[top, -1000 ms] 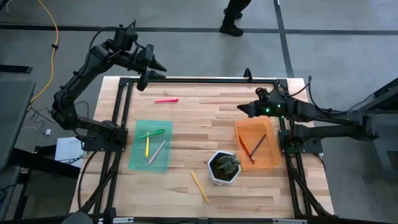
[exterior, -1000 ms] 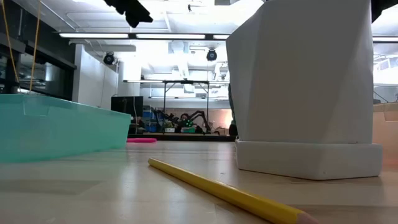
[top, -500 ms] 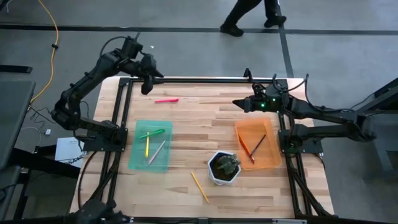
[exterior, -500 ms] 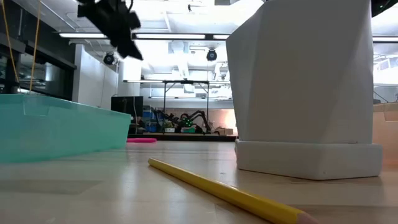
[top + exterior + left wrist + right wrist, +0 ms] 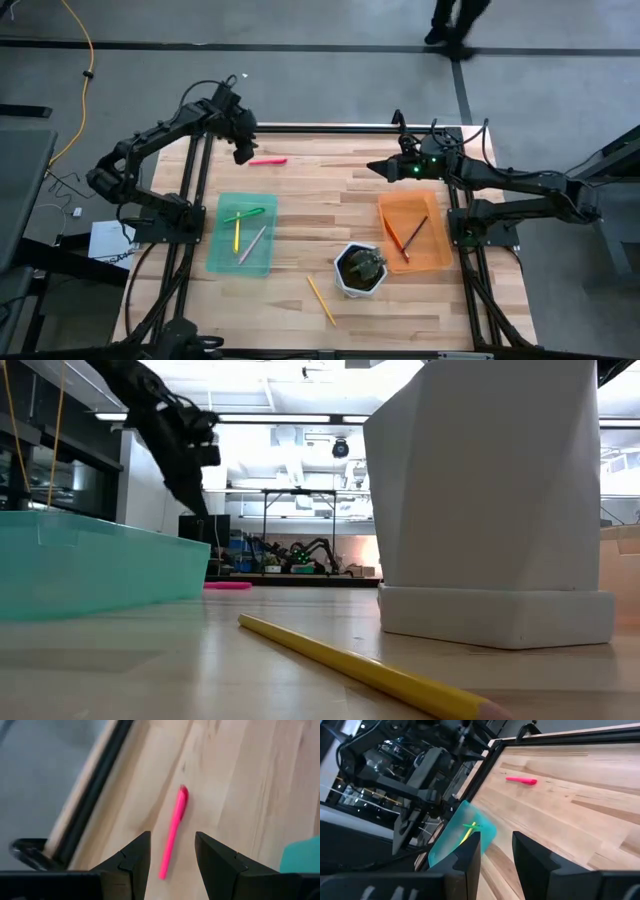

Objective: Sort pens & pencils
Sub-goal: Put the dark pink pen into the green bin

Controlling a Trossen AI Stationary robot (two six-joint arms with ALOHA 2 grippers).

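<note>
I have the left gripper spread over the pink pen at the table's far edge; I should drop straight, straddling its middle, before closing. Right gripper hovers partly open, empty. Count, near to far: one pencil loose, three pens in the teal tray, two pencils in the orange tray.

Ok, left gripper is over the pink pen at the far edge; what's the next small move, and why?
Probably lower the left gripper straight down and close. Its fingers stand open astride the slim pink pen, which lies loose on the wooden table, outside the teal plastic tray.
</note>
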